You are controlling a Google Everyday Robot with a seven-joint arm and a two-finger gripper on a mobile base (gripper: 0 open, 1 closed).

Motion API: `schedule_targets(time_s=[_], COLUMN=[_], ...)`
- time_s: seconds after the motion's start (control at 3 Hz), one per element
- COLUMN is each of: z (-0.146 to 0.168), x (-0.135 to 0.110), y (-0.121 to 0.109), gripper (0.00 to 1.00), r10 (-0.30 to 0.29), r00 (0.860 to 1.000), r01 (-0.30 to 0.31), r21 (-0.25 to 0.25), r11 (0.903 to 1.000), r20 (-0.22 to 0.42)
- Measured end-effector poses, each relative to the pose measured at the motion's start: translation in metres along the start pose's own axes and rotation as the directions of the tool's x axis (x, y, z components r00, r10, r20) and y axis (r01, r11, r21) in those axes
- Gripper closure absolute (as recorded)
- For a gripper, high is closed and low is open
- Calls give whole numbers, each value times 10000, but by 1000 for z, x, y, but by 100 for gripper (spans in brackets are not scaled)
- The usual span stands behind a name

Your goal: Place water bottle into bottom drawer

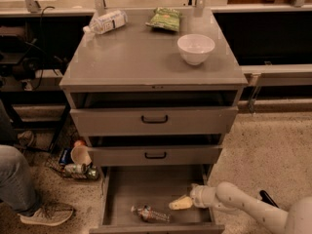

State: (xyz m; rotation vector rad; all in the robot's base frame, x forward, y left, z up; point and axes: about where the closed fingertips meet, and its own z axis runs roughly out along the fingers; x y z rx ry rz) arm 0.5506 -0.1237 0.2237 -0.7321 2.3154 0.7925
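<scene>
Camera view: empty gripper (pixel 179 203) hangs beside water bottle (pixel 150 213) lying near bottom drawer's (pixel 141 186) front edge.

The cabinet (pixel 146 67) is viewed by the one camera from high in front, tilted downward at middling range, its top down to the open bottom drawer (pixel 146 186) being taken in, the gripper (pixel 180 203) seen inside that drawer's right side.

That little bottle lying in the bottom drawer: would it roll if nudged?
Probably: the water bottle lies on its side on the flat floor of the bottom drawer, so a nudge would likely roll it. It looks like thin clear plastic, so probably light and dentable. The claw sits beside it.
</scene>
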Motion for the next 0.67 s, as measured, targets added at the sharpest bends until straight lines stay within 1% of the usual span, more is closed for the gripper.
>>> schedule_targets(time_s=[0.33,0.67], z=[-16,-16], x=[7,7], y=[-7,-7], gripper=[0,0], r10=[188,188], r00=[9997,9997], r01=[-191,-191], r21=[242,242], r11=[9995,9995], r20=[136,136])
